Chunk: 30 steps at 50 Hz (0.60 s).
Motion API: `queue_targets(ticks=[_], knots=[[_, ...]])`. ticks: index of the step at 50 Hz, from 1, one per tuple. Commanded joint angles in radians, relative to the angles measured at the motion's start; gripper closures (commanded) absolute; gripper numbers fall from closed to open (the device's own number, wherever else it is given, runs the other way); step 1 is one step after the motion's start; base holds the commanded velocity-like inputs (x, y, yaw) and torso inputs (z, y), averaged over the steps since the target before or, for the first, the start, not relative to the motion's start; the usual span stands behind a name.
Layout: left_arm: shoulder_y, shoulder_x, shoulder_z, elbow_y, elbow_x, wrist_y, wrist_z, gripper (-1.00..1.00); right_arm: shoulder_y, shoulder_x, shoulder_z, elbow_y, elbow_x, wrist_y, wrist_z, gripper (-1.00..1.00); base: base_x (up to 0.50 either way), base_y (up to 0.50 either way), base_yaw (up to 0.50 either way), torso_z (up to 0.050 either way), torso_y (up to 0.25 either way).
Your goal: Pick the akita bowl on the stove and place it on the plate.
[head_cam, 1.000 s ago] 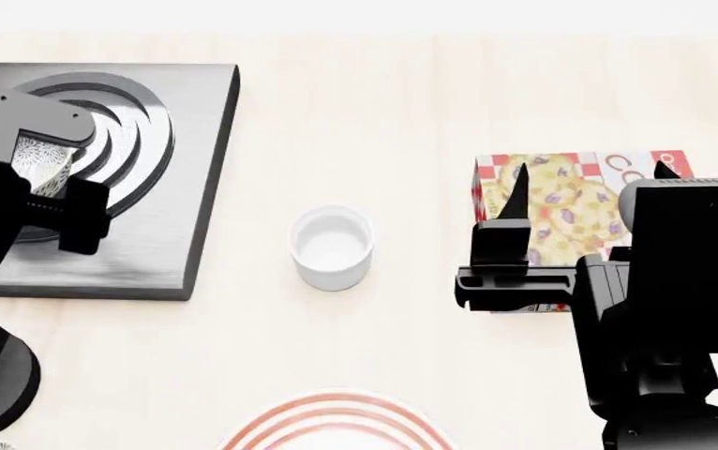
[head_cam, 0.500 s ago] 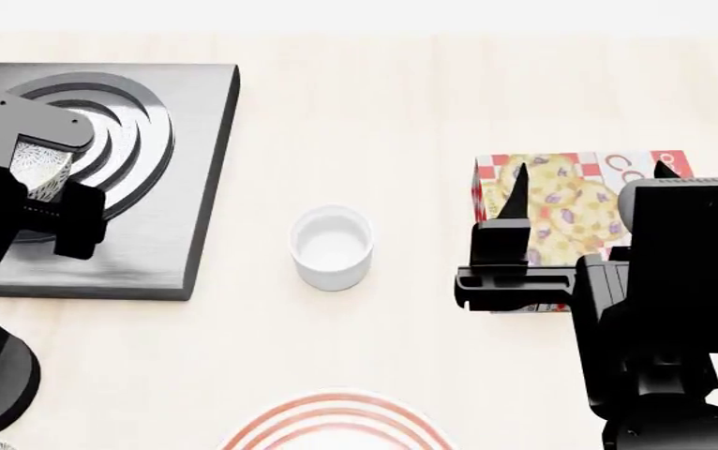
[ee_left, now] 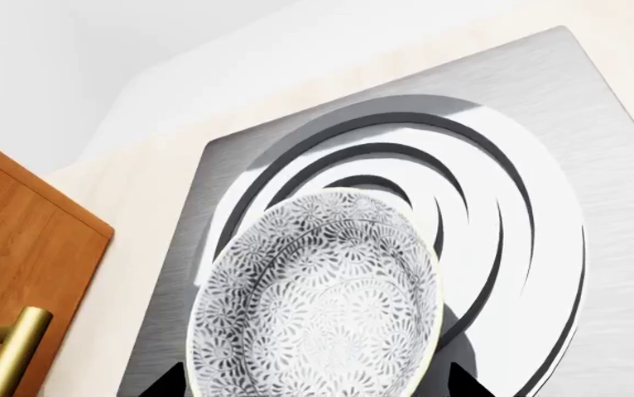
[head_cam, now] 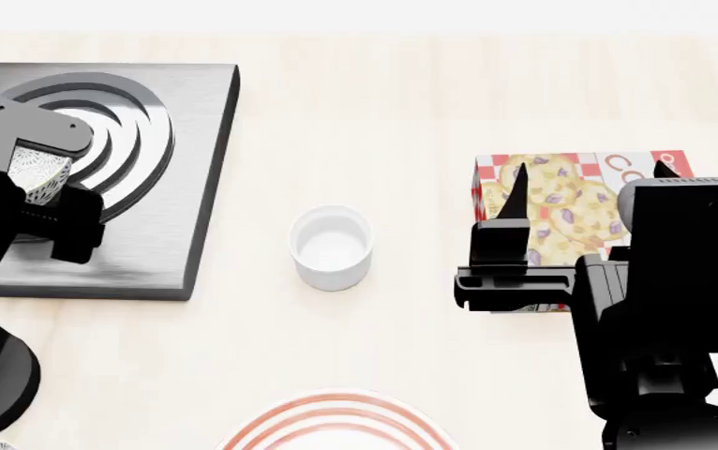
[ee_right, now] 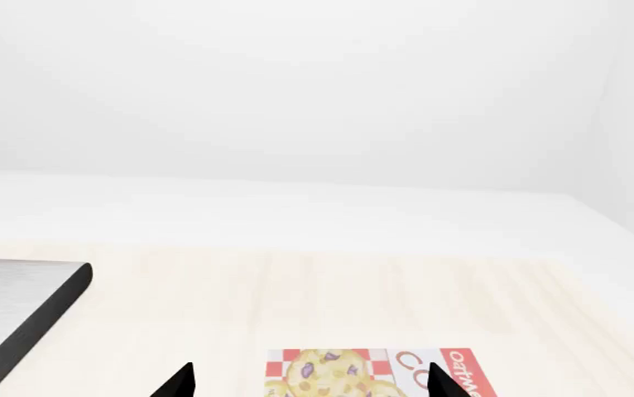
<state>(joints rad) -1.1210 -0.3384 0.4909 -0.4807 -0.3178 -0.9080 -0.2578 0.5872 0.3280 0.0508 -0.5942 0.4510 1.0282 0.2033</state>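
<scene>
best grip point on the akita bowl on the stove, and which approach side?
Pinch the akita bowl by its thin rim, one finger inside, one outside, coming from above on the left gripper side. It's deep, wide and sits open on the stove burner.

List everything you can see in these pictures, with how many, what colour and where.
akita bowl: one in clear view, white with grey-black speckled pattern, on the stove's burner.
stove: one, dark grey slab with black rings, far left of the table.
plate: one, white with red rings, near edge, cut off.
cup: one, plain white, table centre.
cookie box: one, red, white and yellow, right side.
cabinet door: one, brown wood, brass handle, left wrist view.
left gripper: black, fingertips either side of the bowl.
right gripper: black, open over the cookie box.
</scene>
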Motion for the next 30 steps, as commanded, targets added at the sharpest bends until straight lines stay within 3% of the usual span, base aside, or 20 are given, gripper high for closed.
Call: queue_targets(ticks=[1,30], knots=[[-0.001,-0.003,0.003,-0.001,-0.002,-0.001,0.005,1.00,0.000,0.002,-0.001,0.000,0.005,-0.001,0.004,-1.00,0.00,0.00,0.00,0.000,0.000],[-0.001,0.001,-0.022,0.023,-0.031,-0.020,0.001,1.00,0.000,0.008,-0.004,0.002,0.015,-0.005,0.012,-1.00,0.00,0.00,0.00,0.000,0.000]])
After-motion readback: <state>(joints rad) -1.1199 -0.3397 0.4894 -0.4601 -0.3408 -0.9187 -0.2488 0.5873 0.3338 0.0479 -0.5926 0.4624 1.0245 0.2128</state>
